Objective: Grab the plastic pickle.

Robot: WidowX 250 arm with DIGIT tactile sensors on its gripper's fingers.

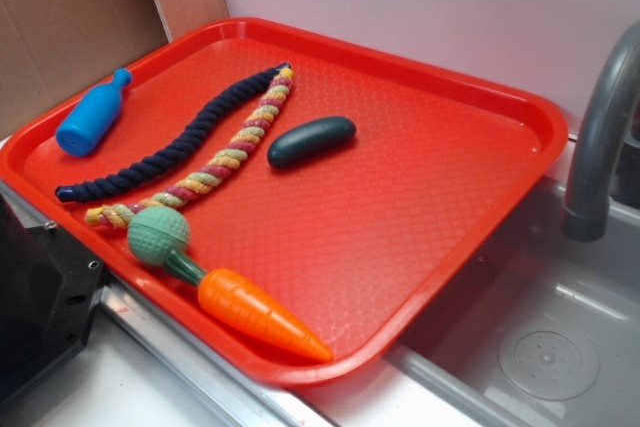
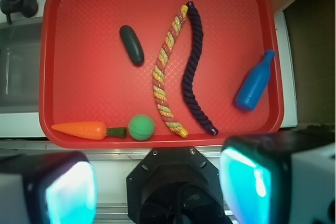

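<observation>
The plastic pickle, a dark green glossy oblong, lies flat near the middle of the red tray. In the wrist view the pickle sits far up in the frame on the tray, well away from my gripper. The gripper is open, its two teal-padded fingers spread wide at the bottom corners. Nothing is between them; only the black robot base shows below. The gripper itself is out of the exterior view.
An orange carrot and a green ball lie at the tray's near edge. A navy rope, a multicoloured rope and a blue bottle toy lie left of the pickle. A grey faucet and sink are on the right.
</observation>
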